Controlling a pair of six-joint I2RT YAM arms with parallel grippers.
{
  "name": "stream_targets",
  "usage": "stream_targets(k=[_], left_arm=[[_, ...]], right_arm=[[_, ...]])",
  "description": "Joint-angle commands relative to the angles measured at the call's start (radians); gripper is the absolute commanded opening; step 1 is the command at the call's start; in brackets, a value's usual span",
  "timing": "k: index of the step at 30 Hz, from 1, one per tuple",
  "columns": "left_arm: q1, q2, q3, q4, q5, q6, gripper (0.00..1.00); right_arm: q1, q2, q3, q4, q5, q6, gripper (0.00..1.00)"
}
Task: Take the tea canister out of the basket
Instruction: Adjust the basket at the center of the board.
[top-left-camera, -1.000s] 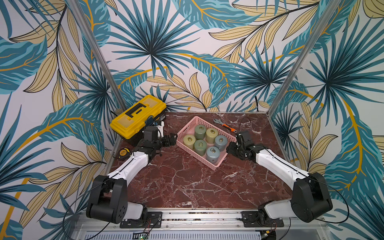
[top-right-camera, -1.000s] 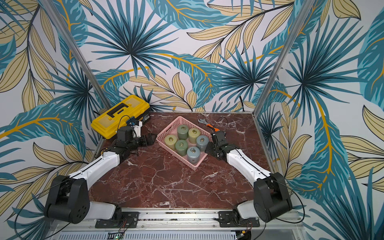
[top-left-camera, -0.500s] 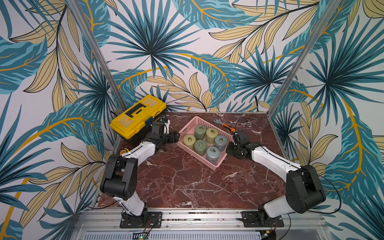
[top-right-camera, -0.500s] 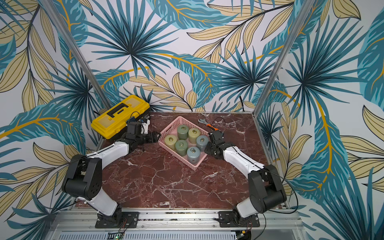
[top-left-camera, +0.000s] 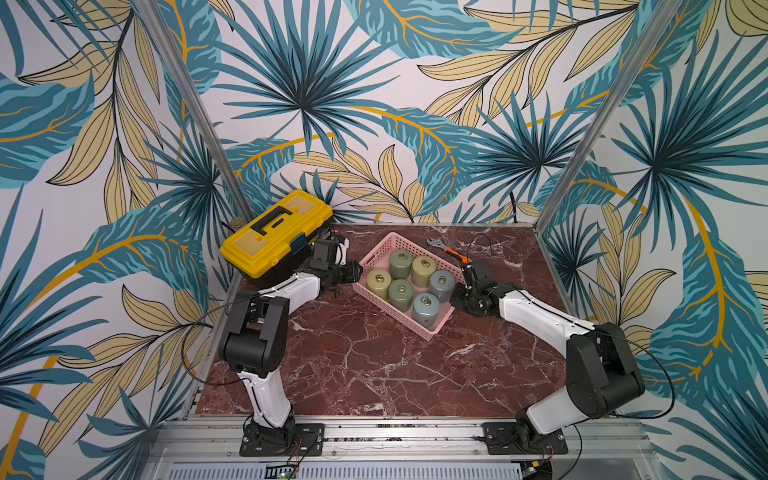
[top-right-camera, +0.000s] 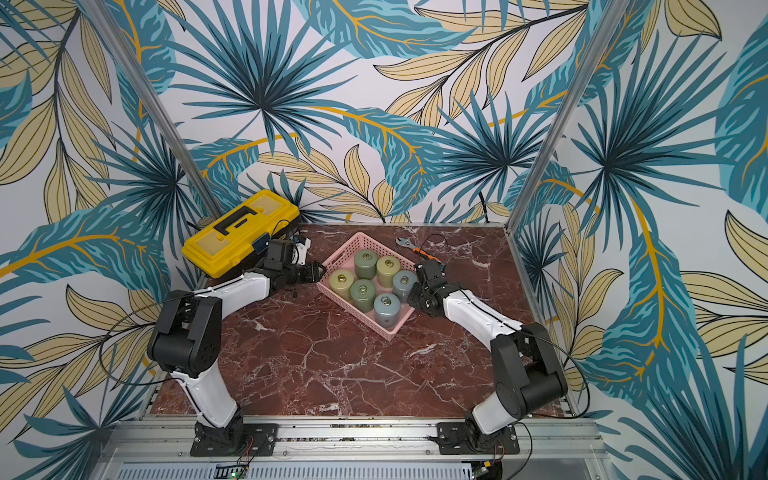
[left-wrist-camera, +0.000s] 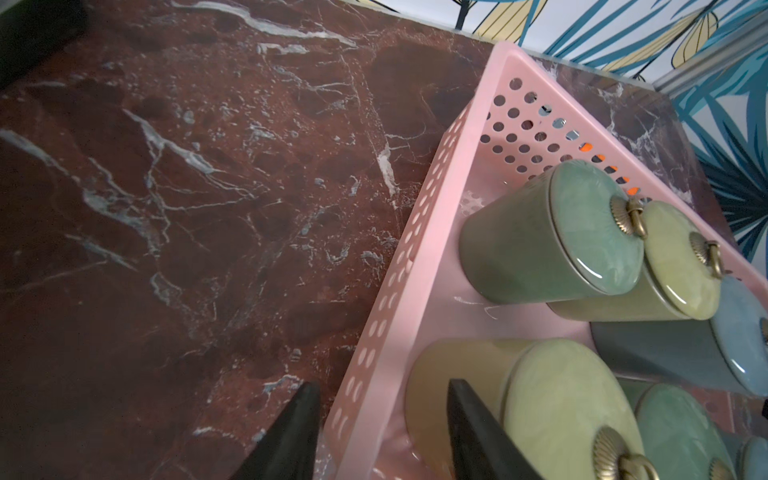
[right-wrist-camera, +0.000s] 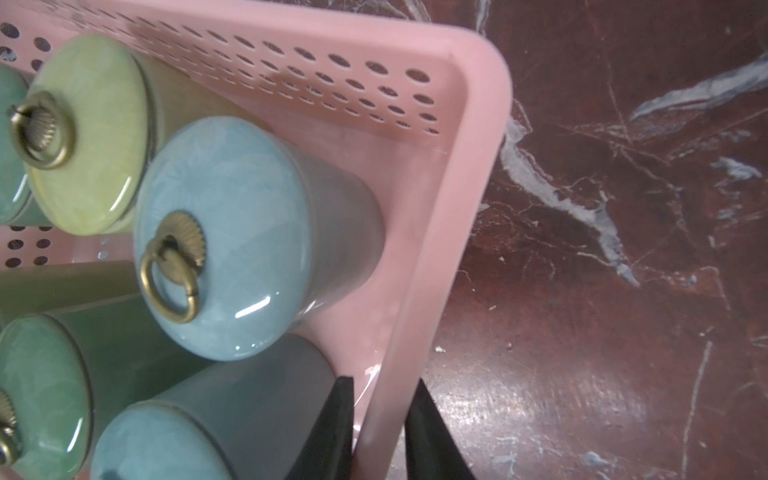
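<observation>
The pink basket (top-left-camera: 432, 332) sits at the back middle of the marble table, with several lidded tea canisters (top-left-camera: 400, 294) upright inside, green, yellow-green and blue-grey. My left gripper (top-left-camera: 357, 270) is at the basket's left end. In the left wrist view it (left-wrist-camera: 378, 382) stands astride the wall (left-wrist-camera: 374, 324): the outer finger is against the wall, and a gap shows between wall and inner finger, next to a yellow-green canister (left-wrist-camera: 565, 407). My right gripper (top-left-camera: 455, 293) is at the right end, and it (right-wrist-camera: 384, 380) is shut on the basket wall (right-wrist-camera: 478, 124) beside a blue canister (right-wrist-camera: 224, 237).
A yellow-and-black toolbox (top-left-camera: 276, 232) stands at the back left, just behind my left arm. A wrench with an orange handle (top-left-camera: 446, 248) lies behind the basket, near the right wrist. Patterned walls enclose the table on three sides.
Both grippers moved in to the basket's ends and narrowed their jaws. The right one closed on the right wall. The basket and canisters have not moved.
</observation>
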Motion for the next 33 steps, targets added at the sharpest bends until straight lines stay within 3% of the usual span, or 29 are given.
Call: stream_targets(k=[1, 6, 13, 30, 33], left_arm=[[-0.005, 0.022, 0.059, -0.022, 0.008, 0.011, 0.46], [-0.004, 0.033, 0.070, -0.027, 0.012, 0.010, 0.32], [-0.004, 0.020, 0.068, -0.074, 0.032, 0.009, 0.21], [-0.004, -0.145, -0.159, 0.037, 0.022, -0.088, 0.18], [-0.005, -0.168, -0.196, 0.064, 0.038, -0.115, 0.29]], right_arm=[[0.005, 0.022, 0.017, -0.003, 0.005, -0.019, 0.23], [0.004, 0.029, 0.026, -0.011, 0.002, -0.031, 0.20], [0.003, 0.047, 0.059, -0.036, 0.009, -0.074, 0.19], [-0.054, 0.124, 0.188, -0.114, -0.049, -0.232, 0.19], [-0.062, 0.136, 0.208, -0.121, -0.056, -0.272, 0.19]])
